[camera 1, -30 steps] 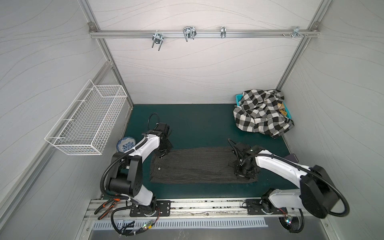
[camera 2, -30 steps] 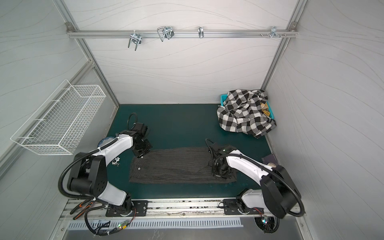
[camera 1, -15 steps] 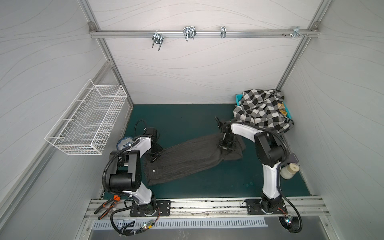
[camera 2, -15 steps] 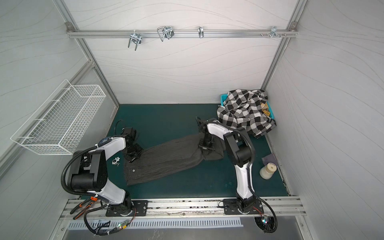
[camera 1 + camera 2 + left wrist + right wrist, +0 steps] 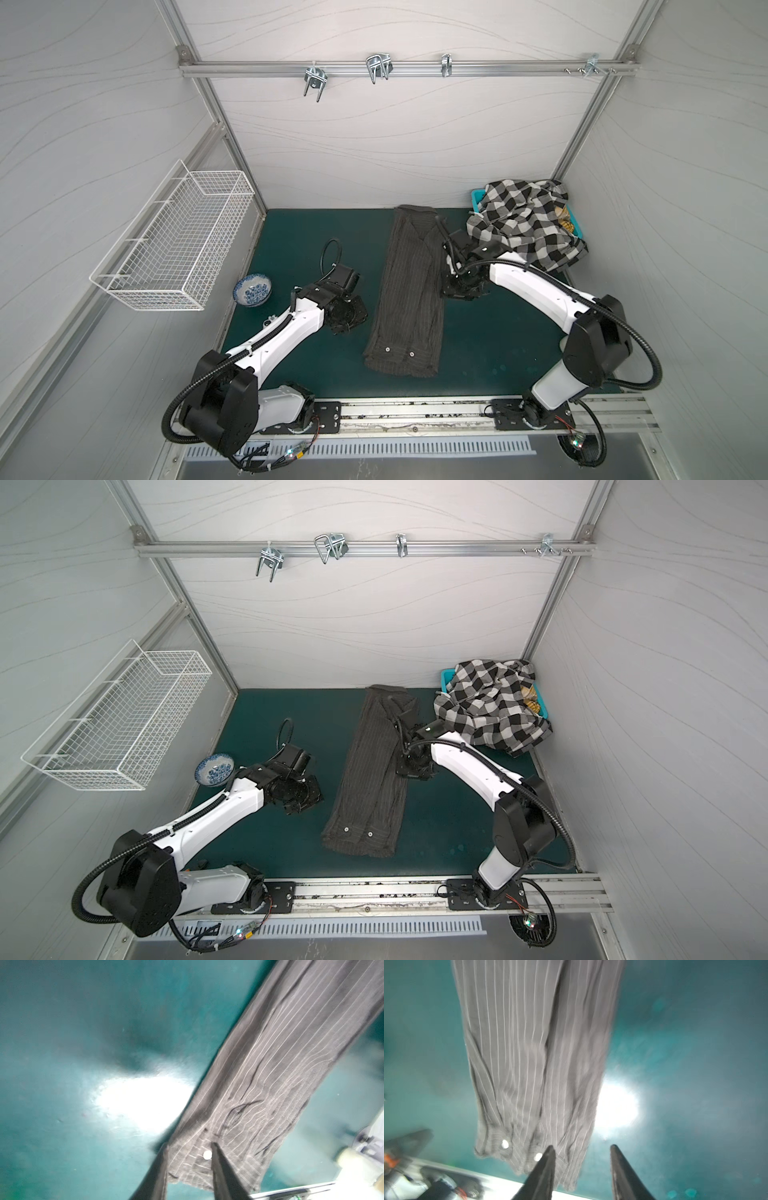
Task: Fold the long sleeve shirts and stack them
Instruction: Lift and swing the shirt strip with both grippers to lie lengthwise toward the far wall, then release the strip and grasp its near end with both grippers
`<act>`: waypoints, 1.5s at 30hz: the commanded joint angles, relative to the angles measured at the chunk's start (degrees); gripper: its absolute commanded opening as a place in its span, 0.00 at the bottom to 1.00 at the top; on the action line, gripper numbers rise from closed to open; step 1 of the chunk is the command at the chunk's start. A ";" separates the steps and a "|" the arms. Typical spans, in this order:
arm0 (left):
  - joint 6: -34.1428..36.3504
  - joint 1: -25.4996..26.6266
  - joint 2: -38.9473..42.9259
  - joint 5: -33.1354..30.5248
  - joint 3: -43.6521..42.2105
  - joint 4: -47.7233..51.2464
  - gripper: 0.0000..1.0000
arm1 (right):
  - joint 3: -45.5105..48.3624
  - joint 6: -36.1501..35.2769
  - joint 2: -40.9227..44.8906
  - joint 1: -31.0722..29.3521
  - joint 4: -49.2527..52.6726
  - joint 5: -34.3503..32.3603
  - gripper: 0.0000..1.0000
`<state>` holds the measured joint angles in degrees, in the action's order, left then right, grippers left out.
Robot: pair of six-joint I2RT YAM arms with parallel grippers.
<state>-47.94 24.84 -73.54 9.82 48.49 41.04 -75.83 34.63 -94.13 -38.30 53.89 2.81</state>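
- Nearest, the striped shirt's end lay just short of the mat's front edge, with two white buttons on what looked like cuffs. This suggested the sleeves were folded in along the body.
- The shirt was a long, narrow band of dark charcoal with thin pale stripes. It was mostly flat, with a lengthwise crease and small wrinkles near the cuffs. It ran front to back down the middle of the mat, probably so each arm could reach one long edge.
- The left gripper hung low beside the shirt's left edge, near but apart from it in both top views. Its jaws stood narrowly parted and gripped nothing; the cloth showed beyond them.
- The right gripper sat farther back at the shirt's right edge, about mid-length. Its jaws were moderately apart with both cloth and bare mat between them, one fingertip overlapping the edge, and no cloth pinched.
- With both grippers empty at opposite sides, the shirt seemed laid out for a crosswise fold, so the task looked partly done.
- A bowl sat at the mat's left edge, well clear of the cloth.
- Farthest, the checked shirt lay crumpled over the basket in the back right corner. It was unfolded and likely waiting its turn.
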 commanded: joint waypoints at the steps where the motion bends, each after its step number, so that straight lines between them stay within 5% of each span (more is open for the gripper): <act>1: 3.18 -0.01 -5.73 3.71 3.72 1.69 0.13 | -0.98 2.03 -7.07 -2.30 -2.57 2.26 0.30; 13: -1.34 5.17 -9.90 10.42 -0.90 -10.89 0.01 | -0.88 0.69 -20.01 -0.77 -8.39 4.93 0.20; 22: -4.94 7.78 -19.05 17.19 -4.67 -21.84 0.00 | -8.16 -3.39 -22.14 2.98 -5.77 2.98 0.25; 25: -4.62 9.41 -17.82 17.44 -2.46 -19.36 0.08 | -9.42 -5.60 -18.20 2.71 -2.98 1.74 0.49; 29: -3.38 10.40 -7.44 15.04 -0.40 -11.74 0.42 | -3.95 -4.46 -5.36 0.98 -0.18 -3.06 0.76; 33: 0.36 8.46 5.09 7.78 -0.28 -1.55 0.69 | 3.73 0.81 7.81 -4.16 3.81 -12.91 0.79; 36: 2.02 1.89 9.12 11.31 -3.99 0.88 0.68 | 14.04 4.42 17.44 -5.95 -0.25 -9.67 0.75; 39: 4.38 -4.23 8.75 16.97 -8.02 1.38 0.62 | 23.09 6.29 24.18 -5.00 -8.12 2.59 0.73; 45: 4.18 -4.47 4.43 21.74 -12.80 -4.37 0.57 | 34.55 12.10 26.73 -3.98 -18.98 11.35 0.69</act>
<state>-44.66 20.38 -68.05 27.79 36.42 38.22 -44.01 42.04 -67.96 -42.74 42.39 7.49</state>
